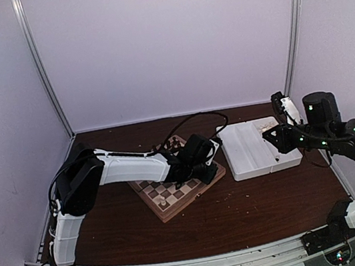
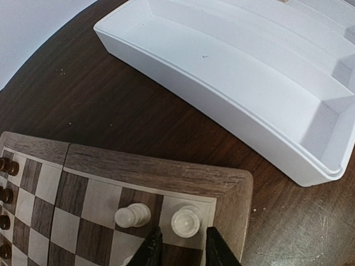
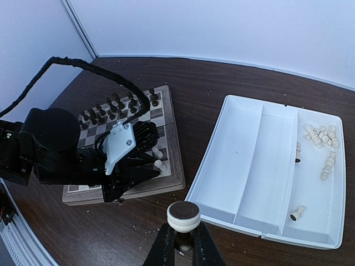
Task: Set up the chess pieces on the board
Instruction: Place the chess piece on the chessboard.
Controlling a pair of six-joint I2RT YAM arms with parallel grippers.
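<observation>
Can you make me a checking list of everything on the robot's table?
Surface: dark wood table, scratched, with pale specks.
Job's things: board lies angled; two cream pieces on its corner squares; more in the tray.
Clutter: white tray beside the board; dark pieces on the board's far rows.
Grippers: left gripper open over the board's corner; right gripper shut on a cream piece.
Cables: black cable loops above the board.
Surroundings: plain pale walls, metal posts.
</observation>
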